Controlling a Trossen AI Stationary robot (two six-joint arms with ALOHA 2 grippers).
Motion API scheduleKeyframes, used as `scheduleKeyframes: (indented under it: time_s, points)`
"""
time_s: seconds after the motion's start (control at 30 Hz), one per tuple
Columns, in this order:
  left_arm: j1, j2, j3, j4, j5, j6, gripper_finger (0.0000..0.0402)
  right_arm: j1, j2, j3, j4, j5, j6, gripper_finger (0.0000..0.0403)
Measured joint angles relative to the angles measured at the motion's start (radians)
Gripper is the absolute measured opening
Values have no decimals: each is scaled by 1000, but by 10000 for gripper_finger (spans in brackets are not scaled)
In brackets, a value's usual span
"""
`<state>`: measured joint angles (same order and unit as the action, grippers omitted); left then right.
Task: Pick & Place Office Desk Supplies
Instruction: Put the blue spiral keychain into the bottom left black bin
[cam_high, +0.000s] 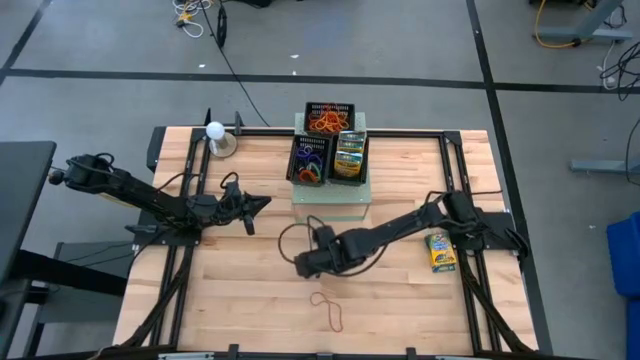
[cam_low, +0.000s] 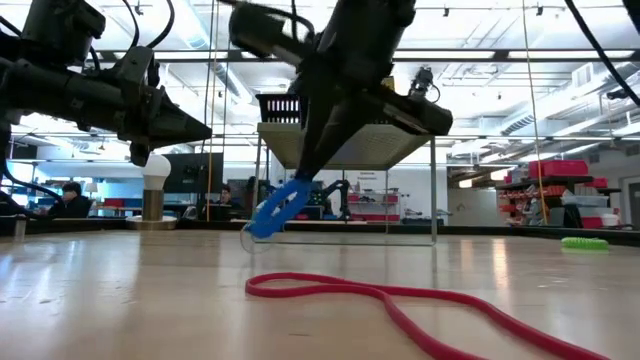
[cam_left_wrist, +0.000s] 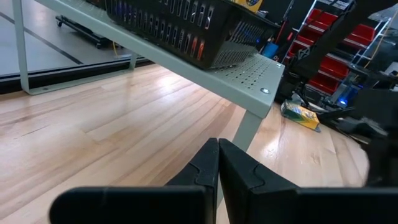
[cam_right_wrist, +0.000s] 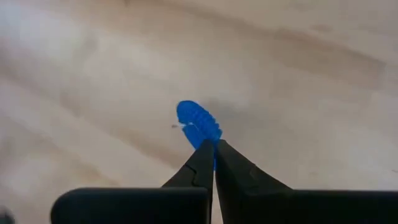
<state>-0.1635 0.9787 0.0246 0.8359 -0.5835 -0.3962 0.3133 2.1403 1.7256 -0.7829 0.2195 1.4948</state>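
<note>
My right gripper (cam_high: 299, 264) hangs over the middle of the table, tilted downward and shut on a small blue ribbed loop (cam_right_wrist: 198, 122), which is lifted off the wood (cam_low: 279, 211). A thin orange-brown rubber band (cam_high: 328, 309) lies flat on the table nearer the front edge (cam_low: 400, 298). A yellow-green crayon box (cam_high: 440, 251) lies flat at the right, beside the right arm. My left gripper (cam_high: 259, 205) waits shut at the left, pointing about level toward the trays (cam_left_wrist: 218, 145). My right gripper pinches one end of the blue loop (cam_right_wrist: 208, 142) between its two fingertips (cam_right_wrist: 200, 163). The fingers slant down from above. The loop sticks out below and past the fingertips, tilted, clear of the table (cam_low: 268, 222).
Black mesh trays (cam_high: 329, 118) holding bands, loops and crayon boxes stand on a pale-green perforated box (cam_high: 331, 196) at the far middle. A white ball on a round base (cam_high: 215, 132) stands at the far left. A small green thing (cam_low: 585, 242) lies far right.
</note>
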Motion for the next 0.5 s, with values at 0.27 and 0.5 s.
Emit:
scheduleKeyframes:
  time_s: [0.27, 0.5]
  points:
    - [0, 0, 0, -1, 0, 0, 17, -50, 52, -1, 19, 27, 185, 10]
    - [0, 0, 0, -1, 0, 0, 17, -53, 68, -2, 18, 30, 224, 45]
